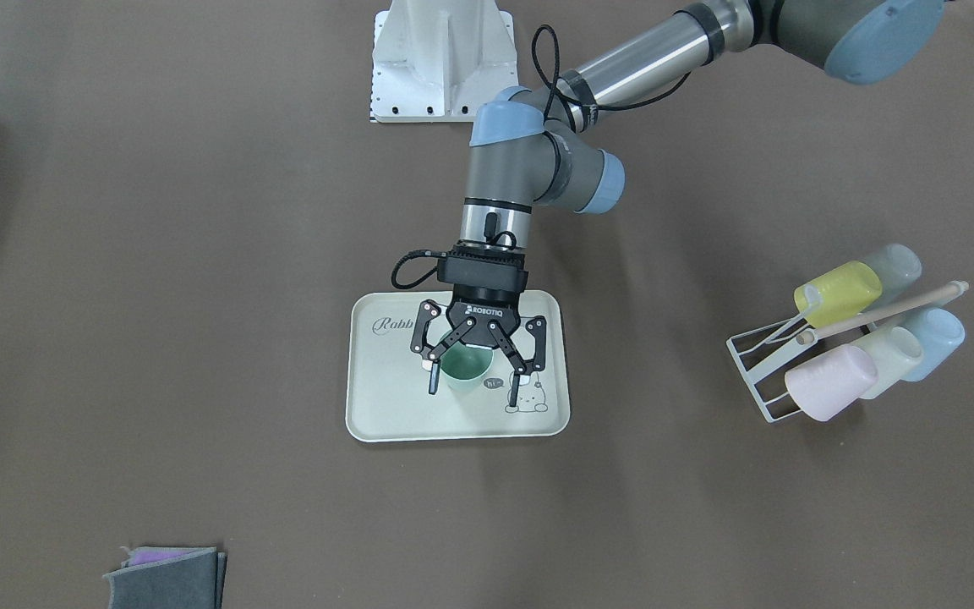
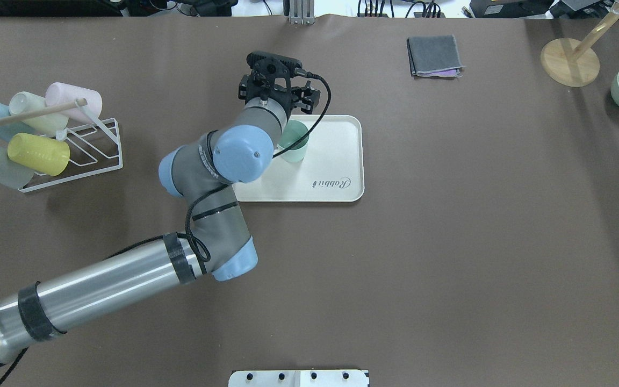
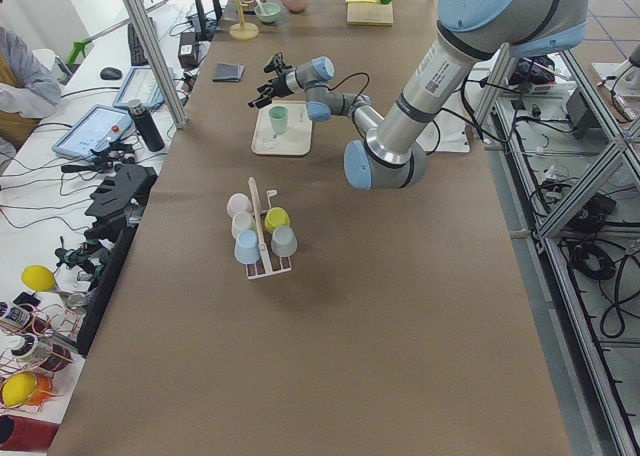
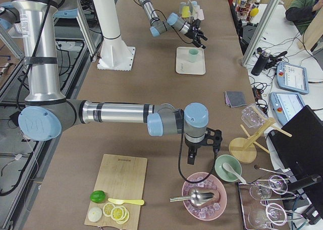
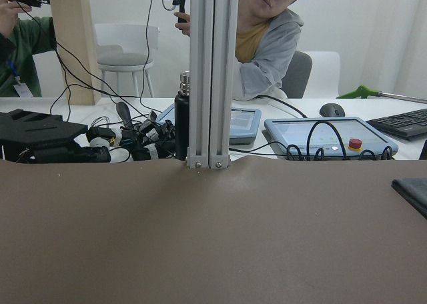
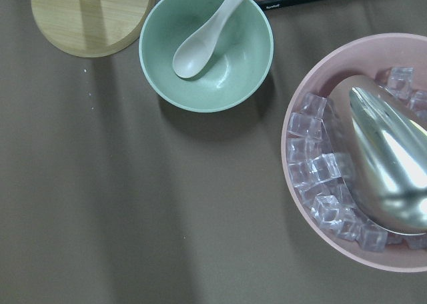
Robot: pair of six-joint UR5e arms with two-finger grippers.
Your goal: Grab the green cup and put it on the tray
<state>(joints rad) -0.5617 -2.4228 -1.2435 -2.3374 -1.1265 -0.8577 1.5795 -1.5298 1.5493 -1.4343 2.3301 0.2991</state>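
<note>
Directly beneath the left hand, the green cup stands upright, mouth up, about in the middle of the tray, between the script and the bunny drawing. The hand's fingers are spread wide apart, one on each side of the cup, and the side views show the hand raised over the cup, not clamped on it. In the front-facing view one finger overlaps the cup's rim, though whether it touches cannot be told. The other finger stands clear of the cup, over the bunny drawing. Off to one side of this hand, well apart from the tray, a white wire rack on the surface holds pastel cups lying on their sides, with a wooden rod across it. Out past the hand's fingertips and off to the other side, near the edge of the surface farthest from the robot, lies a folded grey cloth. The right hand is at the far end of the surface, pointing down, with a green bowl holding a white spoon and a pink bowl of ice cubes with a metal scoop below it. Its fingers are apart.
</note>
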